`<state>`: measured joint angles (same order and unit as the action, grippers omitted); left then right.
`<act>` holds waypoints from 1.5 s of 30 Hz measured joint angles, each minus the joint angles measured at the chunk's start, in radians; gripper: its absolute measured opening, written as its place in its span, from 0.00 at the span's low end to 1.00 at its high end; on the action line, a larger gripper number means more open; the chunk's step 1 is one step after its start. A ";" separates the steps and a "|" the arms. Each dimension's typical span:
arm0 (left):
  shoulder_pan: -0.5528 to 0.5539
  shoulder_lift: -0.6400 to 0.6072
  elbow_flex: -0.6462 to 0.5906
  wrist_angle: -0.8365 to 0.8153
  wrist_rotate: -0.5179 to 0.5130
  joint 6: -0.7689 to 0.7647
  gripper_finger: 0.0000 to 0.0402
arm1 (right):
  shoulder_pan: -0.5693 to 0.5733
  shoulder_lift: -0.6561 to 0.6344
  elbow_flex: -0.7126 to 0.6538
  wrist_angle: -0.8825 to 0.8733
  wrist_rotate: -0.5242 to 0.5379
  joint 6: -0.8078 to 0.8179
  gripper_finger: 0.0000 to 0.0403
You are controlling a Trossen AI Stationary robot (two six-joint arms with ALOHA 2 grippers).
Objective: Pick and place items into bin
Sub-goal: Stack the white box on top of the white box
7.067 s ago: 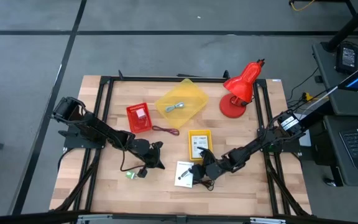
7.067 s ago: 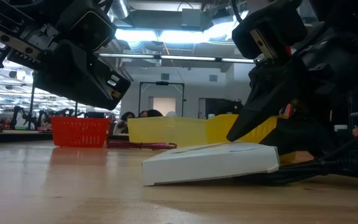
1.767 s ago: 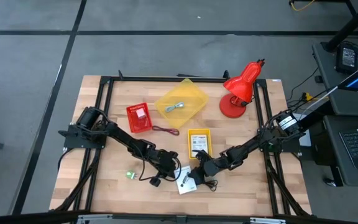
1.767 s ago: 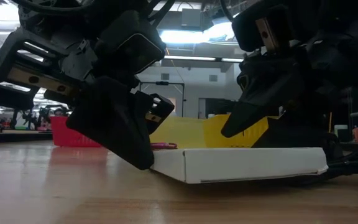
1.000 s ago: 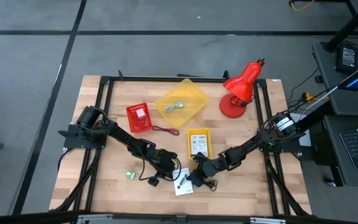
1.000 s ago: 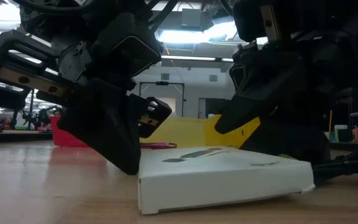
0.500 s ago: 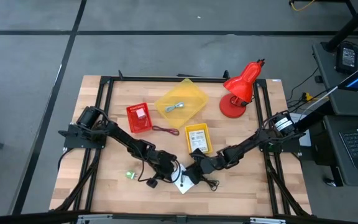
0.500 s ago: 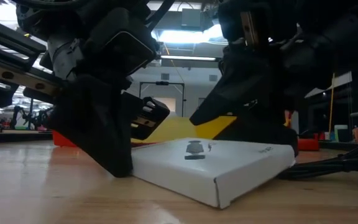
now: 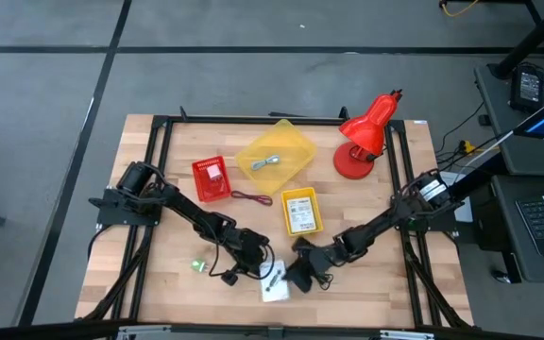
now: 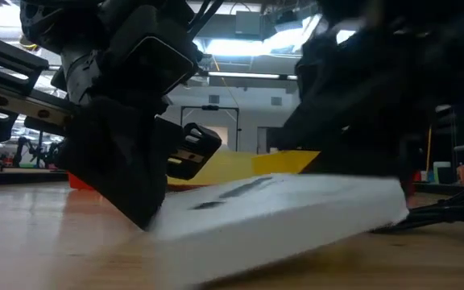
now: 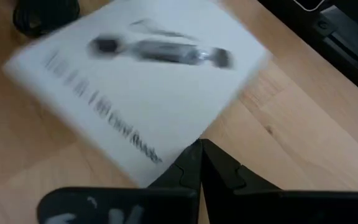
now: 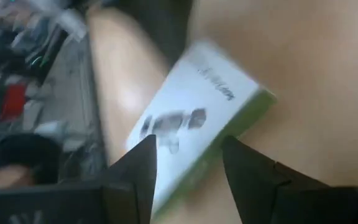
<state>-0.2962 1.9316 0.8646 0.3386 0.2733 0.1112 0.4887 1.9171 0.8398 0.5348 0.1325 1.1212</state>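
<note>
- Right wrist view: the right gripper (image 12: 185,163) is seen with its two dark fingers (image 12: 138,163) part open, and a white box (image 12: 194,121) lies partly between them; whether the pads press on it cannot be told.
- In the high view, the right gripper (image 9: 297,275) is found at the table's front middle, just right of the white box (image 9: 274,281).
- The box is blurred in the low view (image 10: 272,211), where it is seen tilted, one edge raised off the table (image 10: 39,250).
- The left gripper (image 11: 201,163) is shown shut in the left wrist view, its fingers (image 11: 188,169) pressed together with nothing between them, the tip right at the corner of the white box (image 11: 142,81).
- From above, the left gripper (image 9: 258,265) is placed just left of the box, so the box is flanked by both grippers.
- A black cord (image 9: 223,275) is seen beside the left gripper, and a tiny green object (image 9: 197,265) lies a little further left.
- A small yellow tray (image 9: 301,211) with a printed card in it is found just behind the grippers.
- A dark red cord (image 9: 251,197) lies between that tray and a red basket (image 9: 211,178), in which a white packet sits.
- The yellow bin (image 9: 275,154) stands at the back middle, with a blue-grey strip (image 9: 269,162) in it.
- A red lamp (image 9: 365,134) stands at the back right, well apart from both grippers.
</note>
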 joint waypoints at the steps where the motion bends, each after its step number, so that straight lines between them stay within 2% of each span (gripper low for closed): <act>1: 0.000 0.000 0.000 0.000 0.000 0.000 0.00 | 0.006 0.000 0.000 0.042 -0.018 0.000 0.40; 2: 0.000 0.000 -0.001 0.007 -0.022 0.005 0.00 | 0.014 0.000 0.001 0.168 -0.031 -0.002 0.40; 3: 0.003 0.002 0.003 0.059 -0.101 0.014 0.00 | 0.022 -0.002 0.022 0.265 -0.012 -0.009 0.40; 6: 0.023 -0.009 0.013 0.143 -0.240 0.023 0.00 | 0.015 -0.013 0.027 0.350 0.037 -0.073 0.40; 12: 0.060 -0.004 0.019 0.144 -0.185 0.004 0.00 | 0.017 -0.022 0.063 0.264 0.043 -0.077 0.40; 17: 0.055 -0.009 0.016 0.075 -0.137 0.007 0.00 | 0.020 -0.009 0.049 0.166 0.050 -0.095 0.40; 21: 0.041 -0.058 0.016 -0.004 -0.132 0.019 0.00 | 0.020 -0.017 0.053 0.154 0.051 -0.149 0.40; 31: -0.091 -0.244 0.015 -0.217 -0.143 0.064 0.00 | 0.015 -0.015 0.051 0.151 0.063 -0.280 0.39; 34: -0.123 -0.286 0.009 -0.240 -0.145 0.068 0.00 | 0.015 -0.015 0.063 0.126 0.064 -0.319 0.35; 38: -0.154 -0.344 -0.030 -0.238 -0.144 0.050 0.00 | 0.015 -0.015 0.112 0.074 0.064 -0.434 0.23; 43: -0.169 -0.394 -0.063 -0.239 -0.147 -0.075 0.00 | 0.015 -0.015 0.221 -0.076 0.061 -0.643 0.04; 45: -0.185 -0.396 -0.063 -0.239 -0.144 -0.115 0.00 | 0.012 -0.015 0.268 -0.163 0.063 -0.739 0.02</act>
<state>-0.4809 1.5356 0.8013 0.0992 0.1296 -0.0036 0.5007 1.9018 1.1076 0.3715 0.1957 0.3823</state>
